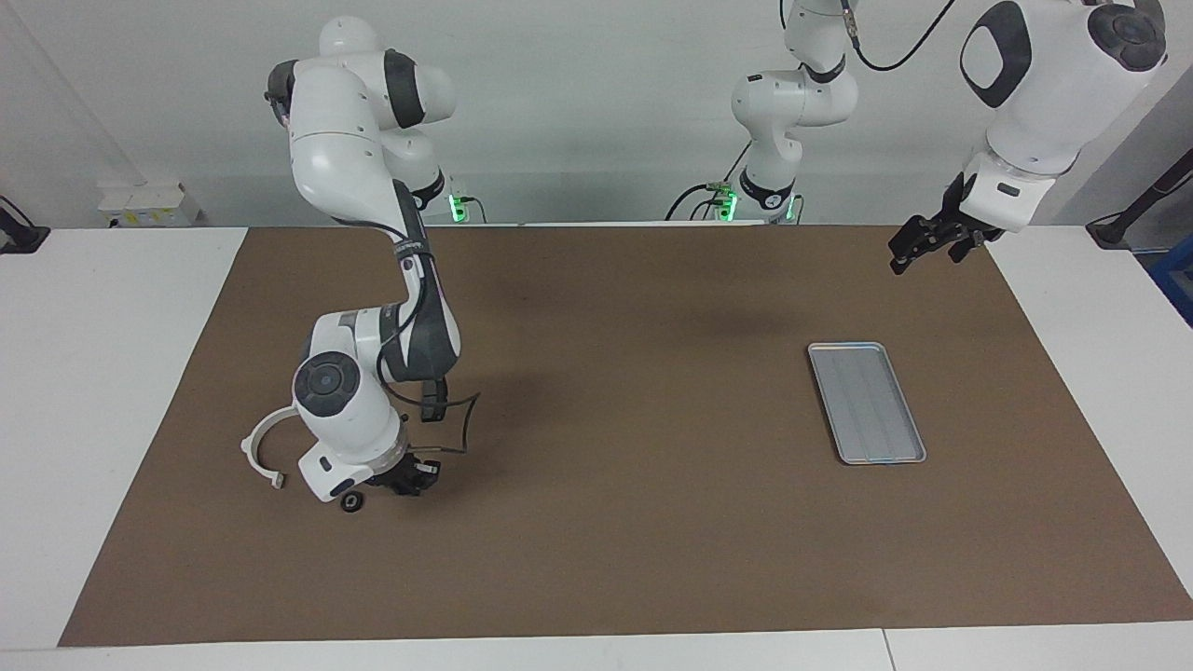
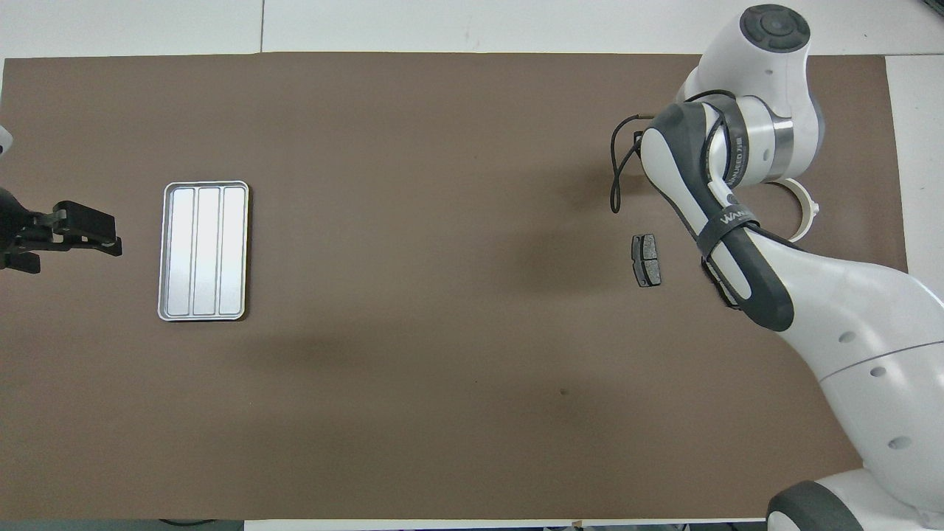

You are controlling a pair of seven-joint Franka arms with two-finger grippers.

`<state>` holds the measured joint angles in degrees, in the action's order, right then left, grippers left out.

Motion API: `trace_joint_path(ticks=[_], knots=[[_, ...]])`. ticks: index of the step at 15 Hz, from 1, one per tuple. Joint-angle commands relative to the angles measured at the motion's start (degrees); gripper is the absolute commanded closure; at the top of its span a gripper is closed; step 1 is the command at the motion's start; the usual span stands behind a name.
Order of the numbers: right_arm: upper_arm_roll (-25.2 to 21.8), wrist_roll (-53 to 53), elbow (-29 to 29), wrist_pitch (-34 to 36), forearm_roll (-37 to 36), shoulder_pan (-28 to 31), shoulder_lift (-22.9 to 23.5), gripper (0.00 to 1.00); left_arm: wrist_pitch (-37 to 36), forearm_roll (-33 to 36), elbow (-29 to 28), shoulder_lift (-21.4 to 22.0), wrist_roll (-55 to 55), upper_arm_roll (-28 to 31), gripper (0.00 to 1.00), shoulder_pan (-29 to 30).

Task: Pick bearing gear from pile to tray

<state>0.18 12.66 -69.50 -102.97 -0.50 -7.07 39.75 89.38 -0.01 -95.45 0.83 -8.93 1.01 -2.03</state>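
Observation:
The pile lies at the right arm's end of the mat: a white half-ring bracket (image 1: 259,449) (image 2: 805,214), two dark grey brake pads (image 2: 646,259) and a tiny black round piece (image 1: 351,503). My right gripper (image 1: 403,481) is low over the mat beside the round piece and the bracket. In the overhead view it is hidden under its own wrist. The silver ridged tray (image 1: 867,403) (image 2: 203,251) lies empty toward the left arm's end. My left gripper (image 1: 911,250) (image 2: 88,230) waits in the air over the mat's end past the tray.
A brown mat (image 1: 615,559) covers most of the white table. The right arm's elbow and a loose black cable (image 1: 461,424) hang over the pile and hide part of it in both views.

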Motion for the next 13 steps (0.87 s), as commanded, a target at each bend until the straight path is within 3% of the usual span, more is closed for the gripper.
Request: trace_joint_path(ticks=[1,5,9,13], knots=[[0.6,1.5,4.8,12.4,0.0,-3.3,-6.2,1.0,-0.8,0.6,0.1,0.1,0.1,0.3,0.0,-0.5],[2.5,20.9,5.5,16.8,3.3,-10.5,-11.4,1.0,-0.8,0.5,0.1,0.1,0.1,0.3,0.0,-0.5],[2.8,42.7,5.4,11.7,3.3,-20.9,-11.2,1.0,-0.8,0.6,0.1,0.1,0.1,0.3,0.0,-0.5],[2.7,53.0,4.8,4.5,2.3,-27.0,-7.2,1.0,-0.8,0.6,0.1,0.1,0.1,0.3,0.0,-0.5]])
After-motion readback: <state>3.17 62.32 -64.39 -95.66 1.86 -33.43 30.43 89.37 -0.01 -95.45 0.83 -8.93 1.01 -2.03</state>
